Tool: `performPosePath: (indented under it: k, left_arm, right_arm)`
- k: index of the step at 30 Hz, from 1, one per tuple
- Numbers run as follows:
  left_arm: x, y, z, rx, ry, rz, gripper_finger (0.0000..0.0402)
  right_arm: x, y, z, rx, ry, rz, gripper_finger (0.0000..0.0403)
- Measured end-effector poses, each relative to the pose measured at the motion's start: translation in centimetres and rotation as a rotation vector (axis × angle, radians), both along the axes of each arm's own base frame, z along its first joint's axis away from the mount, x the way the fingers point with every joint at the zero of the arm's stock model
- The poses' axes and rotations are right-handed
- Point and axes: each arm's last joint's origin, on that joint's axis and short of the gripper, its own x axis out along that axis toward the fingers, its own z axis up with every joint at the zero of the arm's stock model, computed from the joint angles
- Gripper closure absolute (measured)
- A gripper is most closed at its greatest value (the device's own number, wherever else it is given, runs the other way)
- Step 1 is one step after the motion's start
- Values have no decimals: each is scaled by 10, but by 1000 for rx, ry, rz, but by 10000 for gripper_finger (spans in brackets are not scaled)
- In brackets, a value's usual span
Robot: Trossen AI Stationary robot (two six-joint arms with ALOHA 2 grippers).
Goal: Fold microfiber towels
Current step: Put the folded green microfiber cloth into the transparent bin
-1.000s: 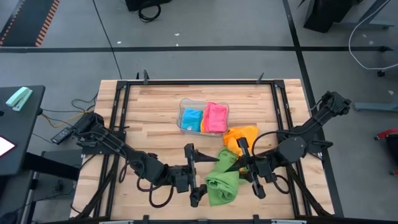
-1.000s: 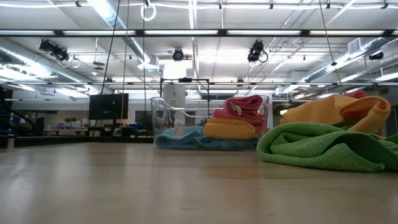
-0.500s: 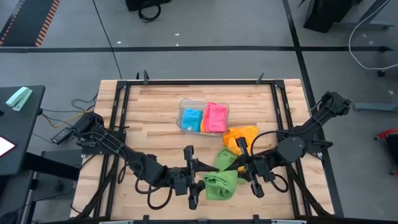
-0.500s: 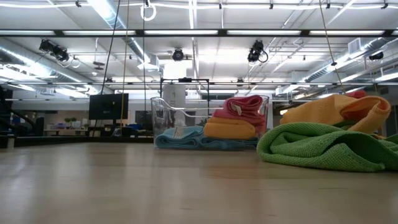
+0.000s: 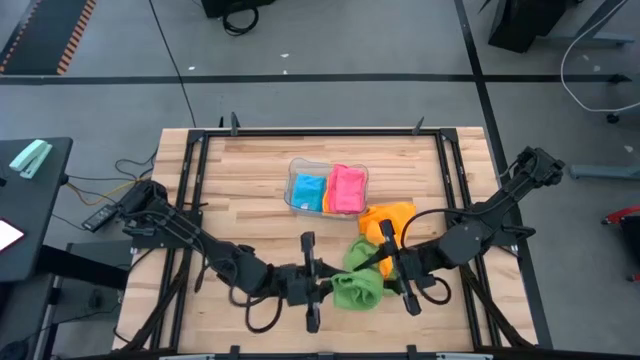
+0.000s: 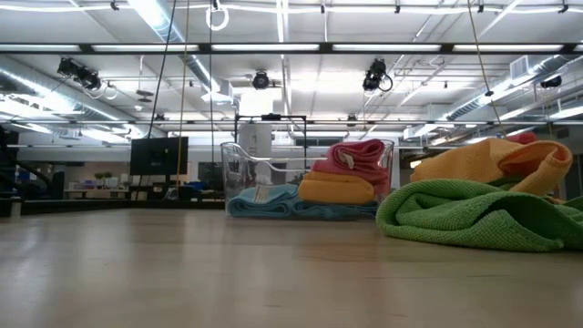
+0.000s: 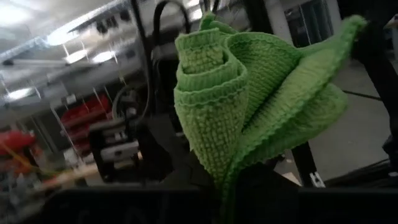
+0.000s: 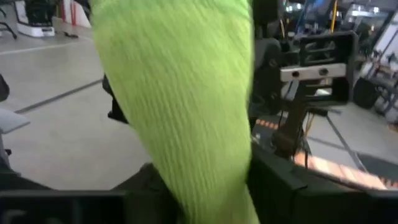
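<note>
A green microfiber towel (image 5: 357,290) hangs bunched in the air near the table's front edge, between my two grippers. My left gripper (image 5: 325,290) is shut on it, and folds of the towel (image 7: 249,93) rise in front of its camera. My right gripper (image 5: 385,268) is at the towel's other side, where the cloth (image 8: 180,93) fills its wrist view. In the low view, a green towel (image 6: 474,214) lies heaped on the table in front of an orange towel (image 6: 492,159). I cannot tell whether it is part of the held one. My left gripper pinches a gathered bunch of several layers of the green towel (image 7: 225,177) between its two fingers, coming about level from the table's left. The hemmed folds fan out beyond the fingers, and the cloth is lifted off the table there.
A clear plastic tray (image 5: 295,195) stands mid-table with folded blue (image 5: 308,190) and pink (image 5: 346,188) towels in it. The orange towel (image 5: 390,218) lies crumpled to the tray's right. A black frame (image 5: 300,132) runs around the table. Bare wood lies to the left.
The held green towel has drawn together. Its loose lower part, which spread toward the front edge, is now a tighter bunch close against my left gripper. Both hands have stayed in place.
</note>
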Motion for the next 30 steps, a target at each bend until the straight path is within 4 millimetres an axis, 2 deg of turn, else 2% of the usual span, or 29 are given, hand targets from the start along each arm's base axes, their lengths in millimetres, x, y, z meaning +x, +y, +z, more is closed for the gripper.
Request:
performPosePath:
  k: [5, 9, 14, 17, 21, 24, 30]
  left_arm:
    - [11, 16, -9, -83, 82, 22, 361]
    - [17, 28, -17, -105, 153, 52, 373]
    - [25, 43, -26, -123, 194, 72, 371]
    - [29, 55, -39, -127, 233, 105, 362]
    - [34, 73, -53, -139, 301, 156, 373]
    - [35, 82, -55, -133, 336, 169, 377]
    - [35, 110, -61, -135, 448, 231, 360]
  right_arm:
    - [-10, -7, 1, 18, 67, -19, 197]
    - [-21, -15, 2, 45, 129, -31, 173]
    - [-35, -25, 1, 47, 219, -52, 167]
    - [-42, -33, -10, 31, 338, -139, 167]
    - [-44, -44, -23, 36, 468, -263, 167]
    - [-45, -51, -30, 40, 547, -324, 167]
    - [-47, -67, -46, 8, 678, -500, 164]
